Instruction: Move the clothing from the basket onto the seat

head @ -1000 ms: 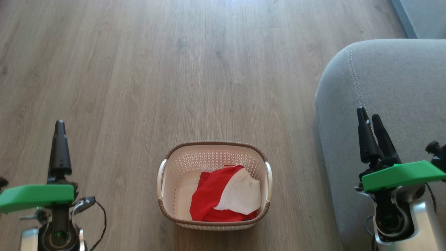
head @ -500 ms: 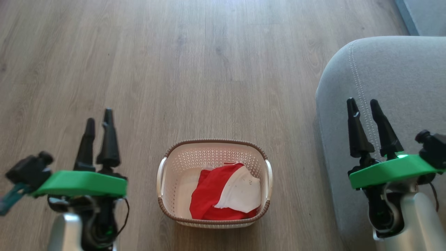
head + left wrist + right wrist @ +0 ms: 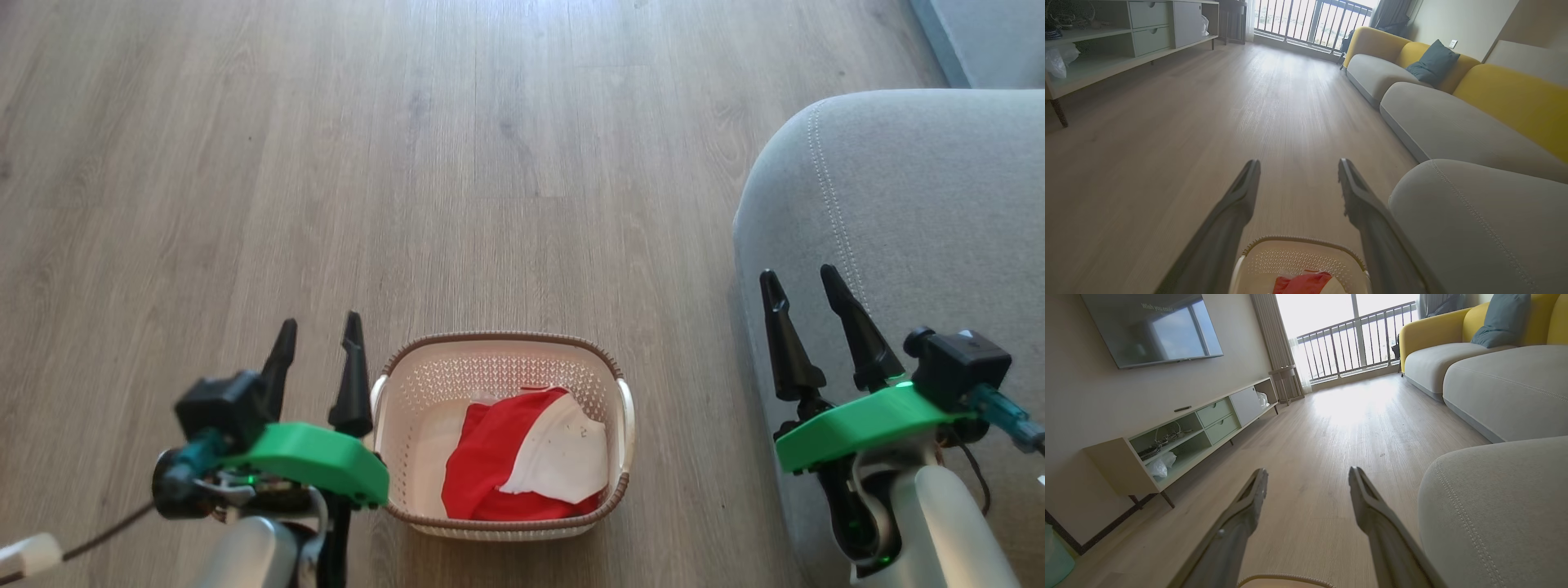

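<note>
The left gripper (image 3: 319, 320) has swung in from the left side of the head view and now hangs just beside the basket's left handle. The right gripper (image 3: 798, 273) has shifted a little leftward and lower, and sits over the seat's front-left edge. The basket and clothing lie as they did.

Both grippers are open and hold nothing. Each shows a clear gap between its two dark fingers, which point up the head view, away from the robot.

The basket (image 3: 498, 336) stands upright on the wooden floor (image 3: 408, 163) between the two grippers, near the bottom middle of the head view. Its long axis runs across that view, with one white handle toward the left gripper and the other toward the seat.

The clothing (image 3: 522, 457) lies bunched inside the basket, toward its nearer, right part. Some pale basket floor is bare on the left. The red fabric takes the left of the heap and runs slantwise from the near left up toward the far right. The white part lies over it on the right, against the wall on the seat's side.

The seat (image 3: 922, 204) is the grey cushion to the right of the basket, apart from it. Its line of pale stitching runs away from the robot.
</note>
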{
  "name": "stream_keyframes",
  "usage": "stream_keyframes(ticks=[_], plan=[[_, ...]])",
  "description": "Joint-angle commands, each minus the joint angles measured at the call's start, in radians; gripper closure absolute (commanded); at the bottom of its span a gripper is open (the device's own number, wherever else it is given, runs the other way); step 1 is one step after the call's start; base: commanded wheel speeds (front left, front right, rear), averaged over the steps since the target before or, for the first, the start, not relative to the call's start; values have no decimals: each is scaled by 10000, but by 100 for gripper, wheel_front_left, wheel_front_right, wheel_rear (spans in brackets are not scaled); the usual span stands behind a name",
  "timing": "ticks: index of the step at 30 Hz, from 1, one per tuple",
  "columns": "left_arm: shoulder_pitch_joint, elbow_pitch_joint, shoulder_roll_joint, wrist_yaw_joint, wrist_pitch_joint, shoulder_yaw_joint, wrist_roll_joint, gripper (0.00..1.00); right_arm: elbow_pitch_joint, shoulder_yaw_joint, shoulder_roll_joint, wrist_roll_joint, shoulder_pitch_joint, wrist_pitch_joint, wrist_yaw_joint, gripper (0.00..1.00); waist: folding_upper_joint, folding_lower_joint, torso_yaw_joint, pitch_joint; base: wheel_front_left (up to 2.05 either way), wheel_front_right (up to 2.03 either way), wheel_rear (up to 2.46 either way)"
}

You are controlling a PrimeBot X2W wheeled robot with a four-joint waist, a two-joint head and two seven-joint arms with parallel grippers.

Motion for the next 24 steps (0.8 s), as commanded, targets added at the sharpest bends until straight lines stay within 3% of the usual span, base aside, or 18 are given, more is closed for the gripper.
stream_keyframes(ticks=[1,5,6,8,15,20,24], plan=[[-622,-322,283,277,-173,-32,385,0,-340,213,-162,-338,-387,-170,1,0,0,0,-16,-2,0,0,0],[-846,-495,546,1167,-290,-581,761,0,-487,281,-139,-700,-483,-288,1,0,0,0,-59,23,0,0,0],[-959,-713,629,1800,-349,-648,974,0,-618,298,-128,-877,-528,-347,1,0,0,0,-70,52,0,0,0],[-1058,-967,737,2378,-408,-723,1183,0,-748,303,-132,-1098,-571,-406,1,0,0,0,-74,79,0,0,0],[-1383,-1751,1168,3862,-613,-1389,1854,0,-1114,313,-89,-1783,-657,-613,1,0,0,0,-45,138,0,0,0],[-1238,-1723,913,3771,-759,-1401,1416,0,-915,164,4,-2083,-621,-761,0,0,0,0,-1,157,0,0,0],[-1021,-1499,557,3074,-847,-905,1250,0,-733,50,49,-2342,-602,-849,0,0,0,0,9,180,0,0,0]])
